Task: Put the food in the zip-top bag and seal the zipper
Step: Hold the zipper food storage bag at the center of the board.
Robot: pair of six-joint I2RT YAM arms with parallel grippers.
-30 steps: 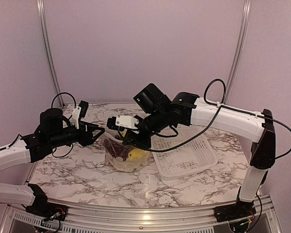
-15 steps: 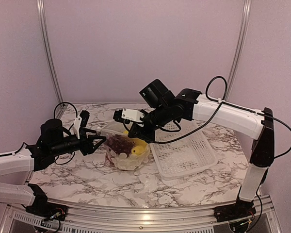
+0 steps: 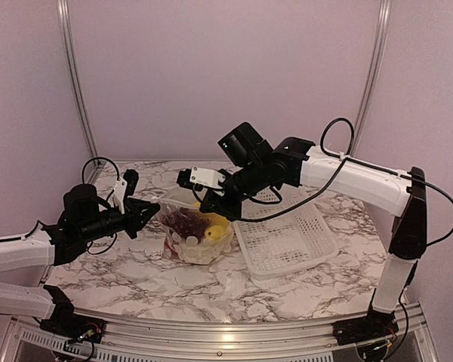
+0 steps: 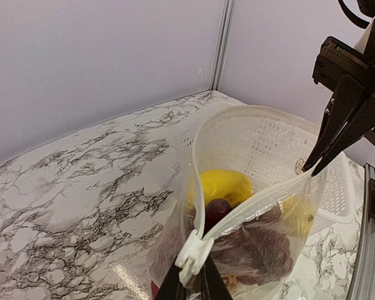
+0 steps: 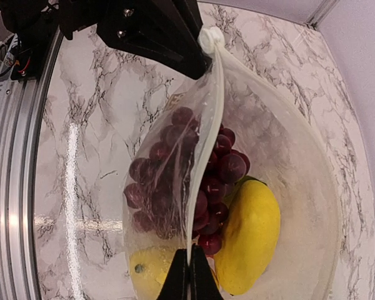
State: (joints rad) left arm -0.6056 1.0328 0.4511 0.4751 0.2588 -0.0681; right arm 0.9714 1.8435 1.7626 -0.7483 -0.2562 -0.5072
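The zipper [image 5: 200, 156] spans between the jaws. The left gripper [image 4: 192, 281] is clenched on one end and the right gripper [image 5: 189, 282] on the other. The left arm [image 3: 30, 245] and right arm [image 3: 355, 177] reach inward.

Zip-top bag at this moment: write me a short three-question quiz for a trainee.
1. True or false: the zip-top bag is sealed shut.
2. What does the left gripper pinch? A. the basket; B. the bag's mouth edge; C. nothing.
3. Fill in: the dark purple food in the bag is ___.
Key: 1 false, the mouth gapes open. 2 B. 3 grapes.
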